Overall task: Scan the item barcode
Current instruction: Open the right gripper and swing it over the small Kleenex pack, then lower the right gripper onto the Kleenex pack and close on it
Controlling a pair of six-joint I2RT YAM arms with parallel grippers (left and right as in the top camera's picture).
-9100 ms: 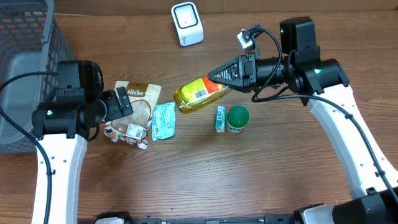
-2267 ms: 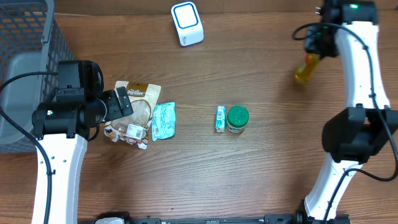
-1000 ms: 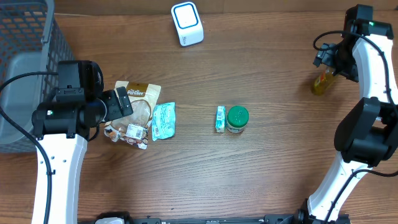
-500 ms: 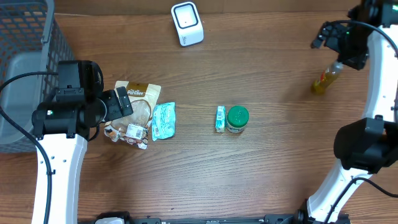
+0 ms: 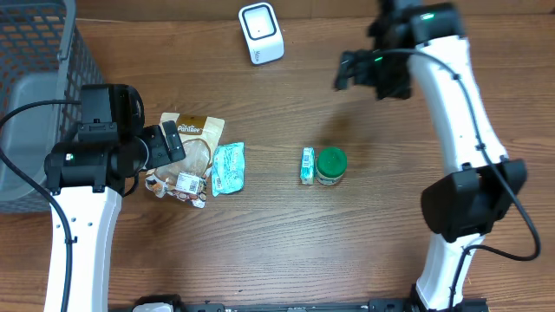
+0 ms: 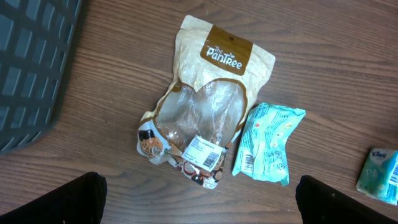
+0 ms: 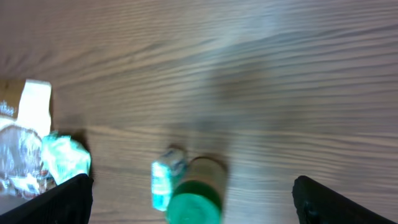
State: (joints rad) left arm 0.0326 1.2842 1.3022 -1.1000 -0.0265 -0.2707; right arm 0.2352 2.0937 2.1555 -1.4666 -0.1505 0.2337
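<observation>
Right claw [image 5: 345, 71], spread and empty, is hovering beyond round green-lidded jar [image 5: 330, 165]; I'd be centring on its lid, clearing adjoining teal packet [image 5: 307, 165].

Brown wood-grain table [image 5: 286, 251], evenly lit

You see a beige pouch [image 6: 214, 81] with brown label, a teal packet [image 6: 268, 144], a green-lidded jar [image 5: 330, 163] (the scanner [image 5: 260, 33] is white, dark-ringed), and a brown wood-grain table [image 5: 347, 251].

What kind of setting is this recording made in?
Probably a mock shop checkout set up on a wooden table: a white scanner-like unit, a grey mesh basket, and a barcoded Pantree pouch among other packaged goods.
</observation>
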